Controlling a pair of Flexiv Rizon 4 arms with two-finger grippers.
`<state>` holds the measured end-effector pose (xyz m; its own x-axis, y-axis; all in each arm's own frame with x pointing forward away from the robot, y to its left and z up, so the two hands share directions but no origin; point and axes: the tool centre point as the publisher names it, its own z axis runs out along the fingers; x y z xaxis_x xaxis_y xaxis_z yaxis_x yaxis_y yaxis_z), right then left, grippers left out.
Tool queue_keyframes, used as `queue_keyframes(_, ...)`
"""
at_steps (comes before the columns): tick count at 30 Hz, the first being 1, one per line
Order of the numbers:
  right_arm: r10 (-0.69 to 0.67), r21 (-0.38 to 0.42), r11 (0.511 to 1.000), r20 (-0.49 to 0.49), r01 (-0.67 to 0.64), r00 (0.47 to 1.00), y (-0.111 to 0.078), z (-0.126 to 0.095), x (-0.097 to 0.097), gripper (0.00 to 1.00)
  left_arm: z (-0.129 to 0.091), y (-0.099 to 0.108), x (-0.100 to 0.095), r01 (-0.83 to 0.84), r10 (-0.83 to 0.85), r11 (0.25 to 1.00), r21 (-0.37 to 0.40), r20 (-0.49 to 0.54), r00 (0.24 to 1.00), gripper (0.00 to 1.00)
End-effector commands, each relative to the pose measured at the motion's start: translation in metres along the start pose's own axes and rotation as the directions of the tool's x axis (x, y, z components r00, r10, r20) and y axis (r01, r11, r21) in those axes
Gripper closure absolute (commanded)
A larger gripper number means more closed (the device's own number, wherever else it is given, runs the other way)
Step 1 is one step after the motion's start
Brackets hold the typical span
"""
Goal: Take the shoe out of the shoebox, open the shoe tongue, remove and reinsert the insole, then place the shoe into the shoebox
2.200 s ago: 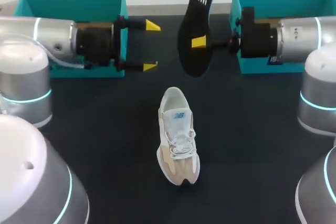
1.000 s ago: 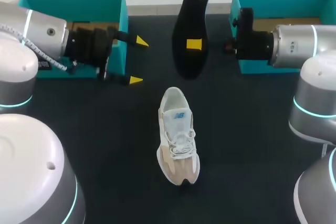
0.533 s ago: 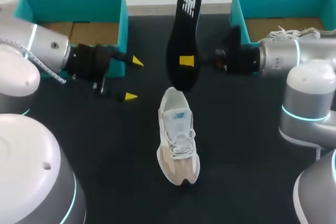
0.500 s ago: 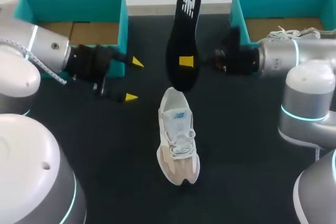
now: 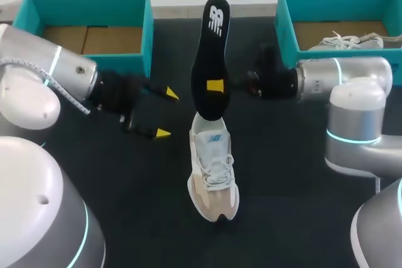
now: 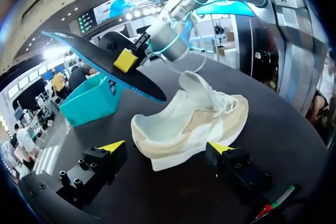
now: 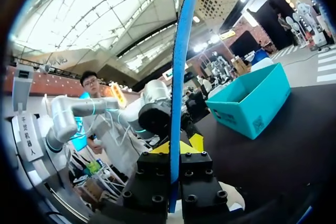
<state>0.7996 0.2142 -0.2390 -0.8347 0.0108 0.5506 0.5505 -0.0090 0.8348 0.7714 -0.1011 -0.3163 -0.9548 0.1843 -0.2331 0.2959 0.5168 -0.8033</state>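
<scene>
The right gripper (image 7: pixel 177 148) clamps the insole (image 7: pixel 181 66) upright and edge-on, with a teal shoebox (image 7: pixel 247 103) beyond it.

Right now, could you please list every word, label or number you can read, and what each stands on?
On the insole: a white logo, no words or numbers.
On the shoe tongue: a small blue mark, too small to read.
On the left shoebox: a small mark, too blurred to read.
</scene>
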Motion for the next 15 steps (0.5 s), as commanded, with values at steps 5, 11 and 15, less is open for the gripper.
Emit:
queue_keyframes(5, -0.002, -0.01, 1.0, 0.005, 0.002, 1.0, -0.004, 0.004, 0.001, 1.0, 0.016, 0.006, 0.008, 0.008, -0.008, 1.0, -0.009, -0.024, 1.0, 0.0)
queue_keyframes(11, -0.002, -0.01, 1.0, 0.005, 0.002, 1.0, -0.004, 0.004, 0.001, 1.0, 0.023, 0.008, 0.015, 0.018, -0.018, 1.0, -0.013, -0.047, 0.999, 0.0)
queue_keyframes(15, -0.004, -0.006, 1.0, 0.012, 0.004, 1.0, -0.009, 0.007, -0.004, 1.0, 0.024, 0.008, 0.016, 0.023, -0.023, 1.0, -0.011, -0.054, 0.998, 0.0)
